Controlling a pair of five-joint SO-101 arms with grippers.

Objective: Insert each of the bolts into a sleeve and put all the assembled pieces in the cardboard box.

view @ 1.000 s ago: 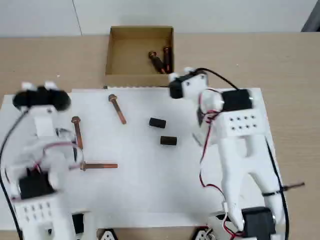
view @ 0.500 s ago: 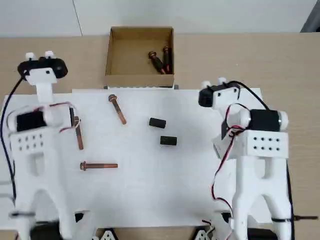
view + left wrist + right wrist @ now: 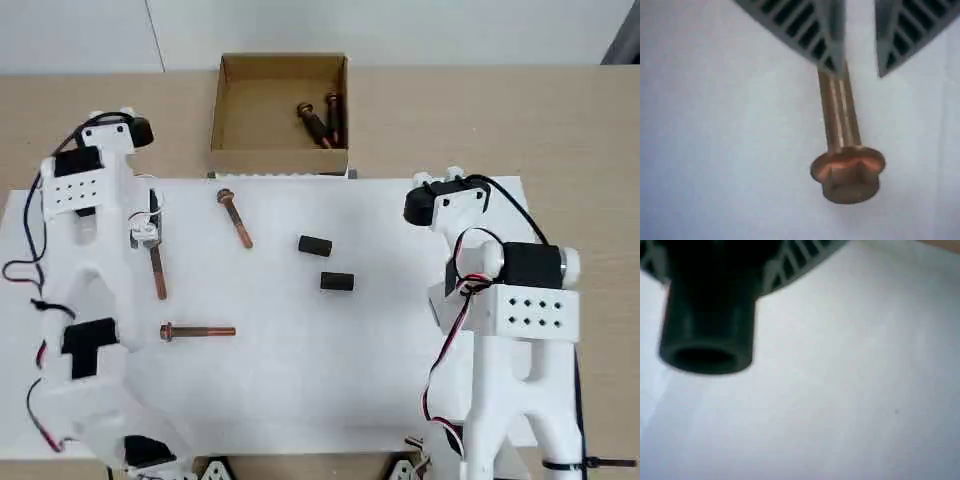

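As a white sheet (image 3: 300, 400) is covering the table (image 3: 560, 110), I'm counting three bolts (image 3: 236, 218) (image 3: 198, 330) (image 3: 158, 275), three sleeves (image 3: 314, 244) (image 3: 337, 282); left gripper (image 3: 860, 70) gaping narrowly, right gripper (image 3: 710, 275) clutching one sleeve (image 3: 707, 335).

The worktop (image 3: 520, 110) carries a cardboard box (image 3: 216, 120) and a white sheet (image 3: 300, 390). On the sheet one bolt (image 3: 158, 276) lies seemingly under the left tool (image 3: 860, 70), two bolts (image 3: 237, 222) (image 3: 200, 331) near it, two sleeves (image 3: 315, 245) (image 3: 337, 282) farther off.

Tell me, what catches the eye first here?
Two white arms flank a white mat strewn with three copper bolts and two black sleeves. A cardboard box beyond it holds two assembled pieces. The left jaws hang over one bolt.
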